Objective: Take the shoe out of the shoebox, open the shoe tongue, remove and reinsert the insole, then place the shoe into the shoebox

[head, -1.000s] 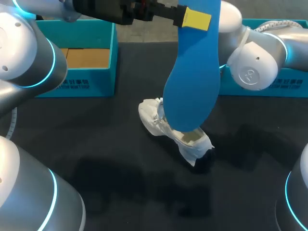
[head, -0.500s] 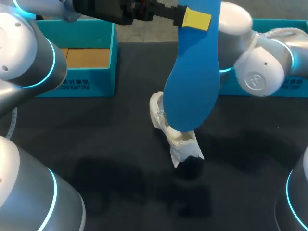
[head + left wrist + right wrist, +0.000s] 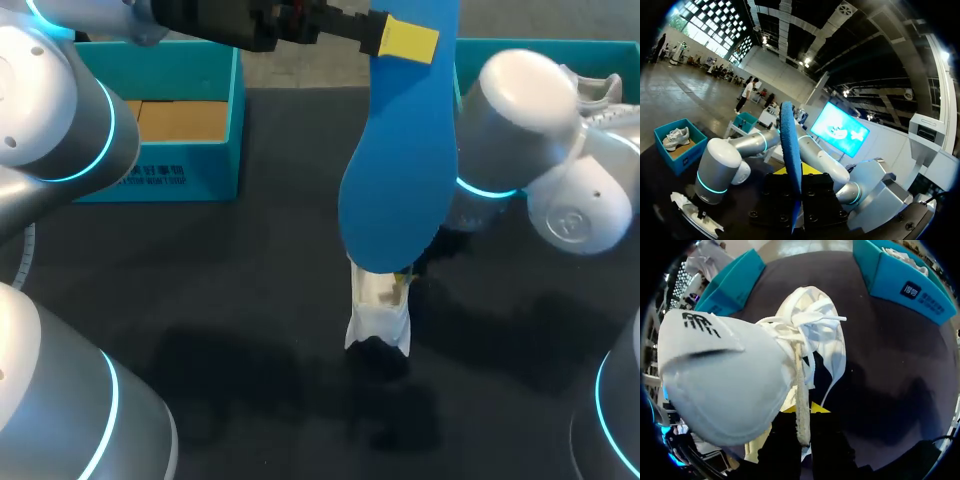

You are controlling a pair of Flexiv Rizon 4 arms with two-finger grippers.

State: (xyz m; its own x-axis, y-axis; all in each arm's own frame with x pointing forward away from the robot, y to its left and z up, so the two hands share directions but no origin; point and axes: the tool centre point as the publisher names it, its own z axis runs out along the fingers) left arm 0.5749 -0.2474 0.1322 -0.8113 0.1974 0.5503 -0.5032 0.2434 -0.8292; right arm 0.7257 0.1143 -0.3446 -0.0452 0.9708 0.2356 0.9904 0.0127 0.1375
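Working over the black table (image 3: 230,300), with the left shoebox (image 3: 185,120) and right shoebox (image 3: 905,277) along its far side, I judge the step to be putting the insole back. My left gripper (image 3: 400,40) pinches the blue insole (image 3: 398,170), which hangs broad end down over the white shoe (image 3: 380,305). My right gripper (image 3: 803,409) is clamped on a thin edge at the shoe's opening. I should hold that opening upward and feed the insole in straight — no twisting. Both boxes stand well apart from the shoe — open tabletop lies on my near side.
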